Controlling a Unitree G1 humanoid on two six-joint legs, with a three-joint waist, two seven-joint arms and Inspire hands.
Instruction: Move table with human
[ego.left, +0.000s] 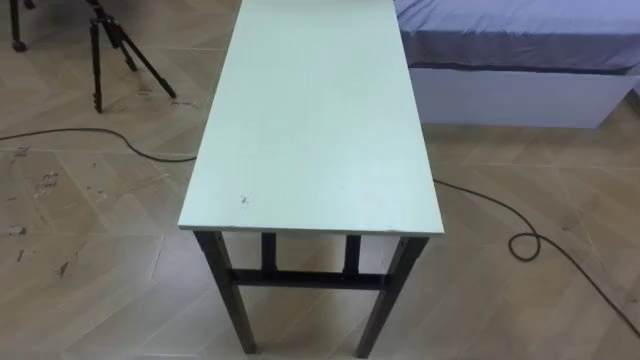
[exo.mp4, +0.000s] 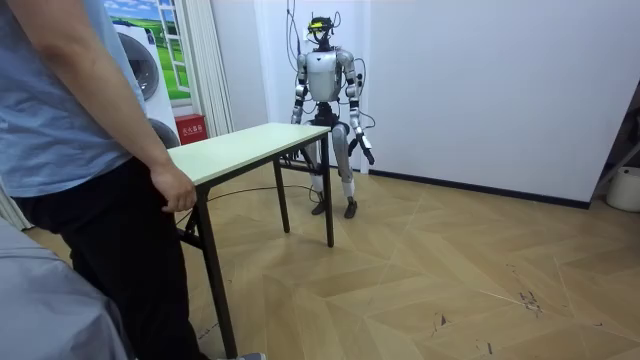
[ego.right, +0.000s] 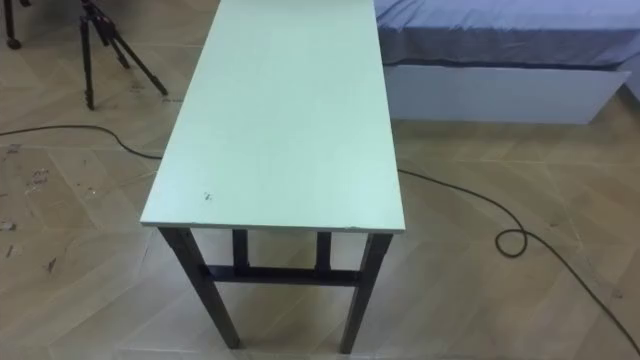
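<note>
The table (ego.left: 310, 120) runs off the top edge, as does the tripod (ego.left: 97, 70).

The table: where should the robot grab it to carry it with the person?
Probably the tabletop, at its short edge nearest the robot, approached from that end, near both corners: the top overhangs the dark legs there, leaving room underneath.

Bright, even light; v. faint shadow under table (ego.left: 300, 130).

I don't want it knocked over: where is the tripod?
Upper left in the left eye view, the tripod stands left of the table.
</note>
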